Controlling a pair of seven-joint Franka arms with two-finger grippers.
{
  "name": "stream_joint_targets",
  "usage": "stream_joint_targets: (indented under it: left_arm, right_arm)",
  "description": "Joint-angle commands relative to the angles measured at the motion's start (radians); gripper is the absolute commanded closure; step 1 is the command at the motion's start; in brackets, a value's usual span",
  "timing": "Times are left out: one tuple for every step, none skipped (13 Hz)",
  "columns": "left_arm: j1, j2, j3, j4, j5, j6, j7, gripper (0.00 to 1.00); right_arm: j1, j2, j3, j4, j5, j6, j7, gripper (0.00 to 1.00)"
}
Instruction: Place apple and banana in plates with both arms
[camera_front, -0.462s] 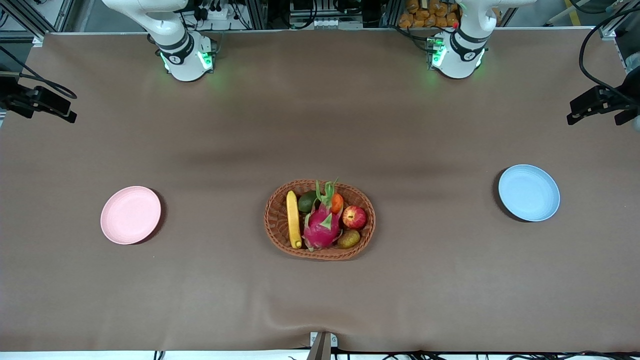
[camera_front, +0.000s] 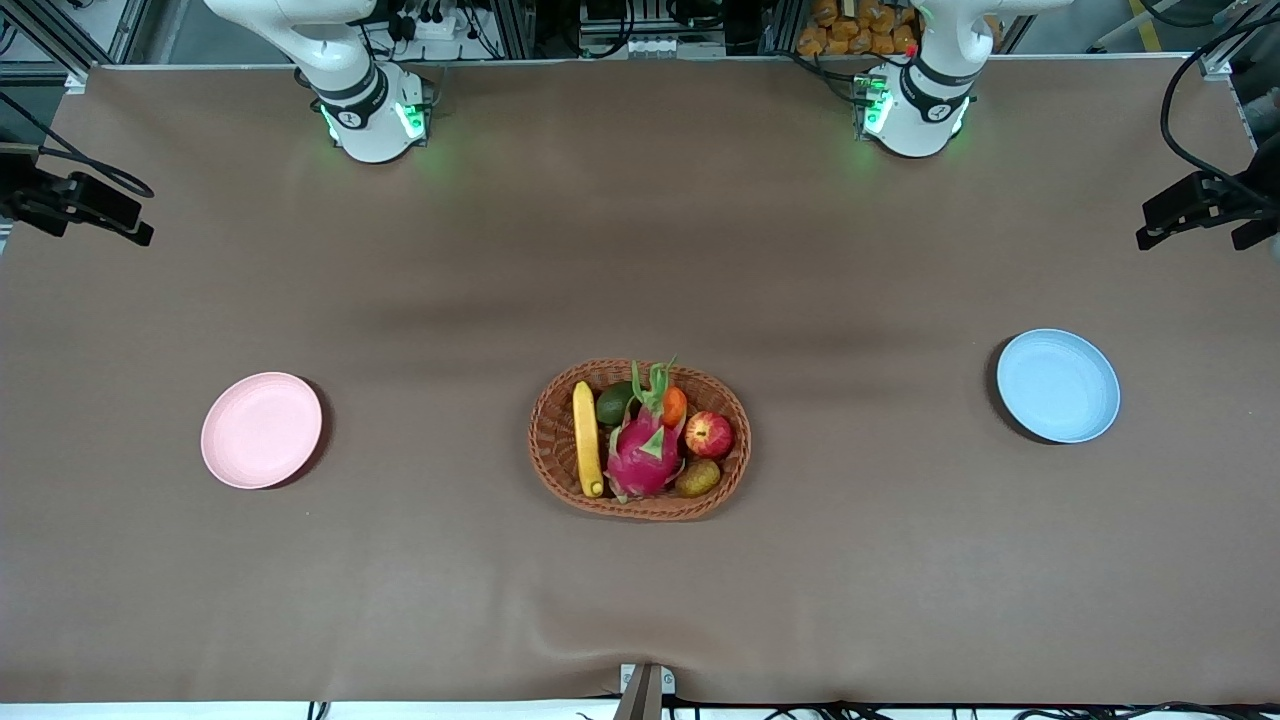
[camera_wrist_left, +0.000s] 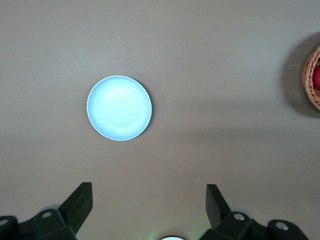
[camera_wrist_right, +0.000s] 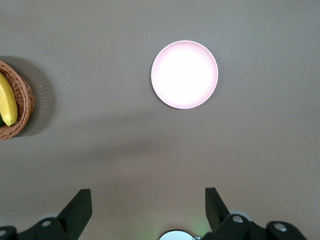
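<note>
Nothing picked yet. Apple (camera_front: 709, 435) and banana (camera_front: 587, 438) both sit in the wicker basket (camera_front: 548, 455) at mid-table, a bit toward the front-camera edge. Banana lies along the basket side toward the right arm's end; apple on the side toward the left arm's end, touching a dragon fruit (camera_front: 644, 452) in the middle and just beside a brownish-green fruit (camera_front: 697, 478). A small orange fruit (camera_front: 675, 405) and a green fruit (camera_front: 614, 403) fill the base-edge part of the basket.

Pink plate (camera_front: 261, 430) sits toward the right arm's end, blue plate (camera_front: 1058, 385) toward the left arm's end, both bare, well apart from the basket.

Left gripper (camera_wrist_left: 149, 200) is high up, over bare table near the blue plate, fingers spread wide, holding nothing. Right gripper (camera_wrist_right: 148, 204) likewise high, over table near the pink plate, fingers wide apart, empty. Both grippers show in the front view.

Step in hand, as I judge it: reach to the basket. Sensible split: right arm takes the banana, left arm takes the apple, each to its near plate. Grip the banana across its middle, fingers across its length. Come at the apple straight from above; it is crowded, so a slanted approach may nudge its neighbours. Stagger or keep the arms apart over the basket to avoid a clash.
</note>
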Motion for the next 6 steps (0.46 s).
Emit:
stream_joint_targets:
  left_arm:
    - [0.023, 0.002, -0.009, -0.002, 0.015, -0.006, -0.003, 0.00]
    - [0.025, 0.005, -0.009, 0.002, 0.014, -0.018, 0.000, 0.00]
    - [0.022, 0.006, -0.009, 0.002, 0.015, -0.021, 0.000, 0.00]
    - [0.020, 0.014, -0.011, 0.002, 0.014, -0.021, 0.002, 0.00]
    - [0.016, 0.022, -0.012, 0.002, 0.003, -0.023, 0.002, 0.00]
    - [0.004, 0.026, -0.015, 0.001, 0.002, -0.023, 0.002, 0.00]
  right_arm:
    - [-0.004, -0.020, 0.003, -0.012, -0.012, 0.003, -0.009, 0.00]
    - [-0.004, -0.020, 0.003, -0.012, -0.012, 0.003, -0.009, 0.00]
    - [-0.004, -0.020, 0.003, -0.012, -0.012, 0.003, -0.009, 0.00]
    - [-0.004, -0.020, 0.003, -0.012, -0.012, 0.003, -0.009, 0.00]
    - [-0.004, -0.020, 0.003, -0.012, -0.012, 0.003, -0.009, 0.00]
    - [-0.004, -0.020, 0.003, -0.012, -0.012, 0.003, -0.009, 0.00]
